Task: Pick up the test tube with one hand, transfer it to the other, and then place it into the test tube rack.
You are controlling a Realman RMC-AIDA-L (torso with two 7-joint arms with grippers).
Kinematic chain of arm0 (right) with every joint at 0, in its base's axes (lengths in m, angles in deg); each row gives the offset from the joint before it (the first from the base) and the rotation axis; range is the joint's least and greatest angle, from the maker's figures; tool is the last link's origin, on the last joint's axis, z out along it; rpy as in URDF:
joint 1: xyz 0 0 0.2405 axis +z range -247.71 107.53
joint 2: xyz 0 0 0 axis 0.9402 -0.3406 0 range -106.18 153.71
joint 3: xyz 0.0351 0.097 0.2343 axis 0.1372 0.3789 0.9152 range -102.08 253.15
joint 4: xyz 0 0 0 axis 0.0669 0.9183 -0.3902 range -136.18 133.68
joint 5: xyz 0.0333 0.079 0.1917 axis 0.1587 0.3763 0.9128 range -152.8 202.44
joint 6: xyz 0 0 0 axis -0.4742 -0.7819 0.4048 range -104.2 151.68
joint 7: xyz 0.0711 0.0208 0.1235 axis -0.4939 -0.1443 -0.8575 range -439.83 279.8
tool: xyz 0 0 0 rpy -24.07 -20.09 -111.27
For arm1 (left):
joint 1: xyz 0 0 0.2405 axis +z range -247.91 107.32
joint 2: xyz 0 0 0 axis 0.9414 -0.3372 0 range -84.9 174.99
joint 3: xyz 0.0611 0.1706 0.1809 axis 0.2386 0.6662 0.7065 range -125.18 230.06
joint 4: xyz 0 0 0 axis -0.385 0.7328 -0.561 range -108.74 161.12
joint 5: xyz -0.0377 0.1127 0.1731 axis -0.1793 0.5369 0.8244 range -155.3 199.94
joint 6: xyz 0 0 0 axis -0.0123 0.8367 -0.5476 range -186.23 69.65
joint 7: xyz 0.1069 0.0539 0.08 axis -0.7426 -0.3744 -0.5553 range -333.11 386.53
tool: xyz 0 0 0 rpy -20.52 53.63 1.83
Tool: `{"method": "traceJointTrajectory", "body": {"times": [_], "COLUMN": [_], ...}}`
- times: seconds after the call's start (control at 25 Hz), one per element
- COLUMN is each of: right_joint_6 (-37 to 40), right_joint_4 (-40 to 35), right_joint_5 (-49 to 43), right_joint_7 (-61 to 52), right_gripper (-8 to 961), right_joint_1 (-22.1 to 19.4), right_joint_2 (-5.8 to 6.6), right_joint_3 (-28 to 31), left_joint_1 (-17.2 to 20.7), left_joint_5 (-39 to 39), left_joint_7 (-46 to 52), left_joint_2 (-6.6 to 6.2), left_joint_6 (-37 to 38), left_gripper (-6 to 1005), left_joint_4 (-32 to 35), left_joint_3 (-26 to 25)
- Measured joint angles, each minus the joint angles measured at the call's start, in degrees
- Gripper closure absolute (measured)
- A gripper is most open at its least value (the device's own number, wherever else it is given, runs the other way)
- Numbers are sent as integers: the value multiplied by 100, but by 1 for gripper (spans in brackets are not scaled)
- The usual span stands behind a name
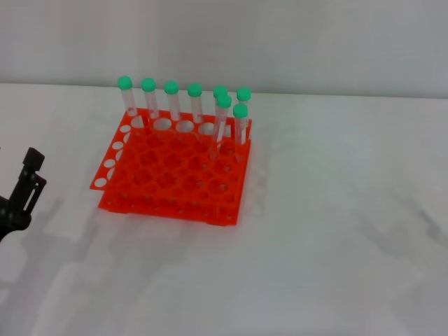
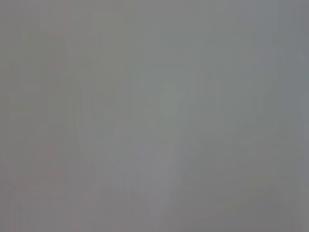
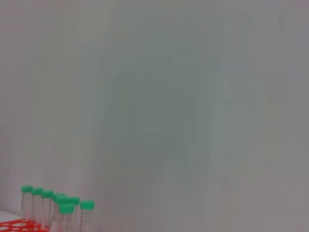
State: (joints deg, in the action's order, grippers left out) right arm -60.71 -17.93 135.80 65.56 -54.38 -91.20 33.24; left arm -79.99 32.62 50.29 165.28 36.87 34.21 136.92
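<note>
Overhead, the orange-red test tube rack sits on the white counter with eight green-capped tubes upright in it: six along its far row, two just in front at the right end. Which is the task's tube I cannot tell. The left claw hangs at the left edge, well apart from the rack, grasping nothing; it is open. From the left wrist, only blank grey. From the right wrist, the capped tubes and a sliver of rack show.
</note>
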Motion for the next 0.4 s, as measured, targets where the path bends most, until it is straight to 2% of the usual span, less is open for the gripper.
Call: {"method": "traceJointTrajectory", "body": {"times": [0.4], "right_joint_6": [-354], "right_joint_4": [243], "right_joint_5": [-20], "right_joint_7": [37], "right_gripper": [96], "right_joint_1": [-14], "right_joint_2": [8], "right_joint_3": [4], "left_joint_1": [22], "left_joint_5": [-17], "left_joint_7": [-149], "left_joint_2": [8], "left_joint_6": [207], "left_gripper": [297], "left_joint_4": [-3], "left_joint_3": [15]}}
